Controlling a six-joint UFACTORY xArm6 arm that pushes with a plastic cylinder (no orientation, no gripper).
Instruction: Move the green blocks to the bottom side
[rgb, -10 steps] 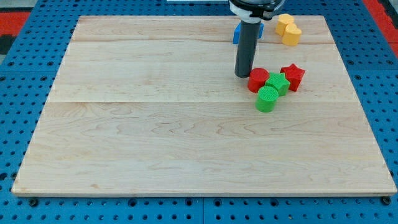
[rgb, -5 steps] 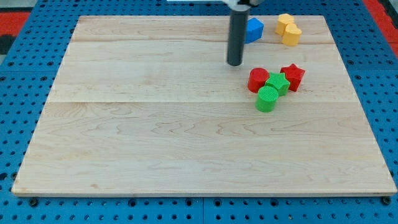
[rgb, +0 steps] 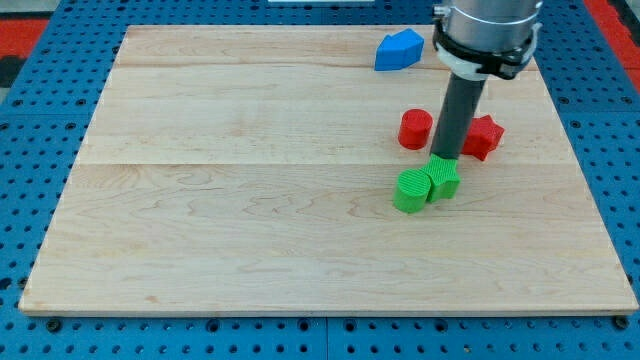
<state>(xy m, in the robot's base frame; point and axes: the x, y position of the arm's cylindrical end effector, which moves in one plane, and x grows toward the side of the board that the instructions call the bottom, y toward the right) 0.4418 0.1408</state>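
Observation:
A green cylinder (rgb: 410, 191) and a green star-shaped block (rgb: 444, 180) sit side by side, touching, right of the board's middle. My tip (rgb: 447, 156) stands just above the green star, touching or nearly touching its top edge. A red cylinder (rgb: 415, 129) lies to the left of the rod and a red star block (rgb: 483, 136) to its right, both above the green blocks.
A blue block (rgb: 398, 49) lies near the board's top edge, left of the arm. The wooden board (rgb: 250, 200) rests on a blue pegboard surface. The arm's body hides the top right corner area.
My tip has moved from left of the red cylinder to between the two red blocks. Both green blocks have shifted toward the view's bottom. The red blocks now stand apart. The yellow blocks are now hidden.

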